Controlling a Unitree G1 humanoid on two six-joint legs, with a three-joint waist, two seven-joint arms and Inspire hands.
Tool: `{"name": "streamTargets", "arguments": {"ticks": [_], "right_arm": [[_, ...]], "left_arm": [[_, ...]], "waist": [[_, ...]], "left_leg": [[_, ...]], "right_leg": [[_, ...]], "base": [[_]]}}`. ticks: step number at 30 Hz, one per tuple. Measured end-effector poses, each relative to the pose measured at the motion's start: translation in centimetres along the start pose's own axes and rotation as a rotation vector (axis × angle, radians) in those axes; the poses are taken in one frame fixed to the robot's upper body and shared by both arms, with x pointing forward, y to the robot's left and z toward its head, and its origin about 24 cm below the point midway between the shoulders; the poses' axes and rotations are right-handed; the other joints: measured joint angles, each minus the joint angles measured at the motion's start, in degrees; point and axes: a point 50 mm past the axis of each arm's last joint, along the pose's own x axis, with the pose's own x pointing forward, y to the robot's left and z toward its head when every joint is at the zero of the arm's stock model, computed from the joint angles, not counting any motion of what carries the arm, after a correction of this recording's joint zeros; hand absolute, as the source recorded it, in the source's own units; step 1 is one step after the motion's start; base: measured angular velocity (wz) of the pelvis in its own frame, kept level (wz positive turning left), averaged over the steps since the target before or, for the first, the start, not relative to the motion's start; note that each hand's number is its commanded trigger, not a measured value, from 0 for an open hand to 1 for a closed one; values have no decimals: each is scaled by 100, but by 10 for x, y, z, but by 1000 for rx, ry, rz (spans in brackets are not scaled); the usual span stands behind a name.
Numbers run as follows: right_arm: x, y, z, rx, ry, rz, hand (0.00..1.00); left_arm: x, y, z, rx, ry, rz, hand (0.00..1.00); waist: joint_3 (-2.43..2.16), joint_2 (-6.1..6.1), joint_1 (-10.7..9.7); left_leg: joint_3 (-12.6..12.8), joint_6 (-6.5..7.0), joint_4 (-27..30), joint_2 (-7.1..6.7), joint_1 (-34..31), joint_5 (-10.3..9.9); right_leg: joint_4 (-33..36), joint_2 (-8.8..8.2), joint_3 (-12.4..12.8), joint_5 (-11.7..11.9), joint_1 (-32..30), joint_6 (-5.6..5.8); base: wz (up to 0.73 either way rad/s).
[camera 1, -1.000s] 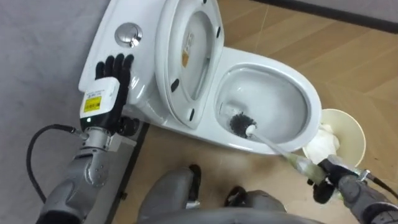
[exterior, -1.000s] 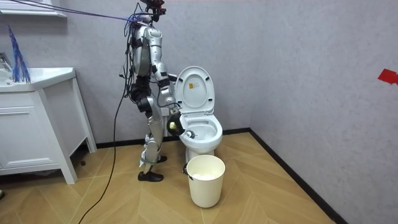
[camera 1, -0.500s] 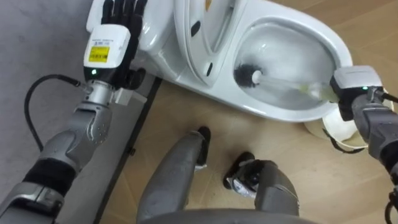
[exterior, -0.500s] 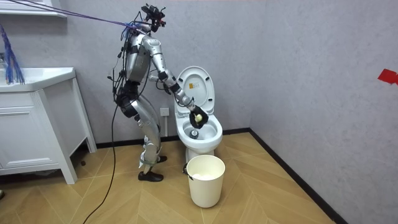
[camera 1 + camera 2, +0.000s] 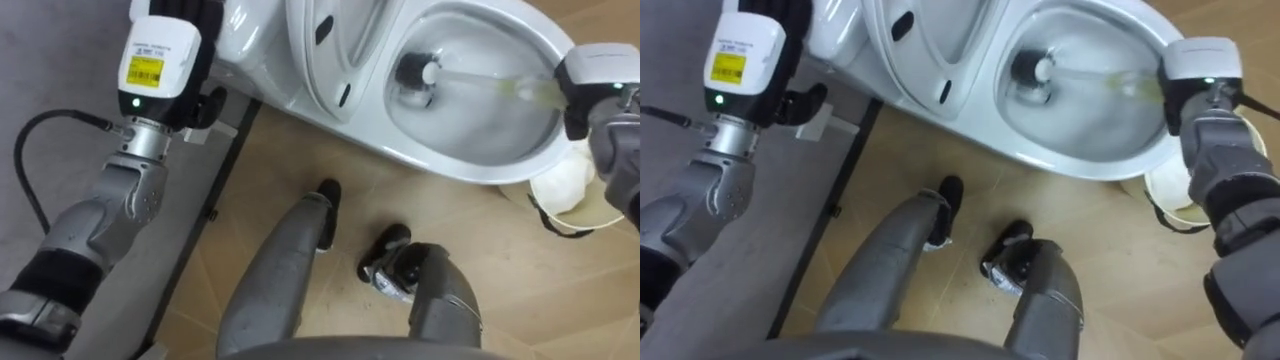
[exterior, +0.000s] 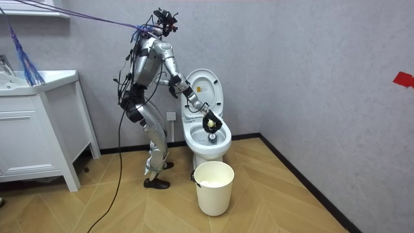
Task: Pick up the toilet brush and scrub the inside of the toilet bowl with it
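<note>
- Since a second ago the right robot hand (image 5: 598, 92) has risen from beside the toilet (image 5: 470, 168) to over its rim.
- Seen from the room, the robot leans over the bowl (lid up), with a sink cabinet (image 6: 35, 139) at the room view's left.
- White bin (image 5: 572, 196) just beside the bowl, partly behind the right arm.
- Right robot hand curls round the brush (image 5: 432, 73), head down in the bowl; left robot hand (image 5: 160, 55) by the tank, grip I cannot tell.

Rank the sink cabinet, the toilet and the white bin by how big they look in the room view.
1. Sink cabinet: largest, though the picture's edge cuts it off.
2. Toilet, with its lid raised.
3. White bin: smallest, even though it stands nearer the camera.
</note>
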Motion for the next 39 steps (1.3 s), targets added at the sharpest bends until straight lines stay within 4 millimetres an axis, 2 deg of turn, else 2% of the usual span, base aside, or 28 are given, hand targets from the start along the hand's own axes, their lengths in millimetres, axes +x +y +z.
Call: {"name": "streamTargets", "arguments": {"ticks": [2,4,5,10,15,17,20,26,31,34,36,37,39], "right_arm": [[0,4,-3,119,46,13,100],[0,6,-2,144,56,19,100],[-1,7,-3,132,62,22,100],[-2,10,-7,-5,50,23,100],[-3,14,5,-233,-35,36,100],[-6,20,16,-362,-88,45,100],[-14,28,22,-405,-107,37,100],[-36,39,45,-419,-193,21,100],[-31,36,41,-436,-166,43,100],[-18,32,28,-288,-98,103,100],[-13,33,17,-142,-39,142,100],[-10,30,11,-45,0,142,100],[-6,19,6,106,42,110,100]], "left_arm": [[-3,-1,-3,14,26,-4,0],[-3,-1,-3,30,41,-5,0],[-4,-1,-4,51,48,-17,0],[-5,-3,-6,74,71,-40,0],[-3,-10,-7,81,78,-66,0],[-4,-12,-5,75,77,-78,0],[-9,-13,-6,64,88,-80,0],[-25,-16,-10,-38,175,-72,0],[-26,-15,-15,-56,199,-65,0],[-25,-15,-16,-49,198,-62,0],[-23,-13,-16,-44,192,-45,0],[-23,-12,-16,-38,193,-32,0],[-24,-7,-16,-34,202,-12,0]], "waist": [[-4,9,-108],[-5,12,-212],[-6,14,-251],[0,96,-236],[-3,325,-103],[-8,504,-37],[-38,572,-33],[-54,587,-136],[-56,587,-79],[-49,551,-45],[-42,447,-48],[-41,399,-76],[-30,269,-177]], "left_leg": [[-17,7,3,-11,-2,10],[-23,19,2,-45,-1,28],[-23,29,12,-87,-2,35],[4,52,31,-94,10,47],[22,55,13,-90,27,52],[-9,41,-32,-76,46,60],[40,37,-112,-46,72,59],[22,-54,-116,104,214,0],[36,-104,-120,191,303,-29],[61,-112,-136,193,296,-20],[87,-109,-190,171,264,15],[114,-92,-191,109,207,32],[194,-51,-201,77,142,75]], "right_leg": [[19,-24,-20,-6,-1,-3],[70,-77,-35,-32,-9,-4],[144,-132,-29,-59,-33,4],[174,-157,-22,-55,-31,12],[172,-153,-6,-52,-36,11],[76,-103,-20,-29,1,13],[-21,-61,-17,-24,26,13],[-416,217,-54,49,311,-29],[-505,321,-34,76,406,-65],[-469,307,-23,78,369,-71],[-374,227,21,71,250,-74],[-306,184,58,63,156,-66],[-153,88,160,38,-9,-37]], "base": [[2],[11],[11],[1],[0],[0],[0],[-8],[-7],[-1],[4],[4],[-2]]}}
